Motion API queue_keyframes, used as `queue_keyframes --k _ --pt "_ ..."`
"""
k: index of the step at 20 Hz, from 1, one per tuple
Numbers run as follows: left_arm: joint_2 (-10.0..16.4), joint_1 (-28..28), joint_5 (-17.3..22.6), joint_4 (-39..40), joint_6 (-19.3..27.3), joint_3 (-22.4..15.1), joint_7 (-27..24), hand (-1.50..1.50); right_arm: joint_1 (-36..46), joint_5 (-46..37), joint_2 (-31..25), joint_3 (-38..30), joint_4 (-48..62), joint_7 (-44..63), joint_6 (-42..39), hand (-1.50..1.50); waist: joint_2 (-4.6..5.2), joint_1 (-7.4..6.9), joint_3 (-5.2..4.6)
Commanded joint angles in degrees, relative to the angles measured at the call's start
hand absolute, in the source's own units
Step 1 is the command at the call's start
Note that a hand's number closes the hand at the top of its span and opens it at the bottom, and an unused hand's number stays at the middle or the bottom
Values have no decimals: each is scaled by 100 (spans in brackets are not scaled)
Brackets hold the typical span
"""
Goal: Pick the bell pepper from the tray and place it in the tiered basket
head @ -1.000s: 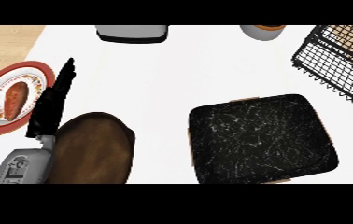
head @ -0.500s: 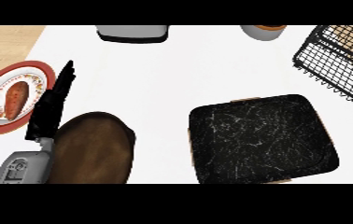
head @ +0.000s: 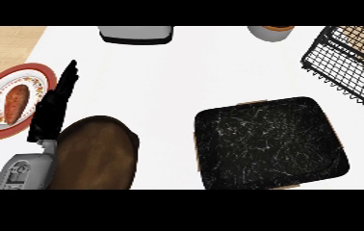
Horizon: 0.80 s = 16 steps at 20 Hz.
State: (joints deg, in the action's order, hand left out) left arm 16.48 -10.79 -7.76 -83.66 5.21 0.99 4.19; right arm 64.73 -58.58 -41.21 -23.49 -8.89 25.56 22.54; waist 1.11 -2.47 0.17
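A black speckled tray lies at the lower right of the white counter, and no bell pepper shows on it or anywhere else in the head view. The black wire tiered basket stands at the upper right edge, partly cut off. My left hand rests at the left with fingers straight and pointing up, holding nothing, next to a red-rimmed plate. My right hand does not appear.
A red-rimmed plate with a sweet potato sits at the left edge. A brown oval board lies at the lower left. A grey appliance and a cup stand along the back edge.
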Motion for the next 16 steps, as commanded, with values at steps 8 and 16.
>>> queue_keyframes --k 8,16 --pt "-69 161 -81 33 50 73 -45 0 -70 553 -73 -441 -701 -517 982 -150 -55 71 -10" --pt "-75 439 -133 5 46 152 -316 0 -170 904 -658 -655 -1140 190 532 -150 -131 254 -22"
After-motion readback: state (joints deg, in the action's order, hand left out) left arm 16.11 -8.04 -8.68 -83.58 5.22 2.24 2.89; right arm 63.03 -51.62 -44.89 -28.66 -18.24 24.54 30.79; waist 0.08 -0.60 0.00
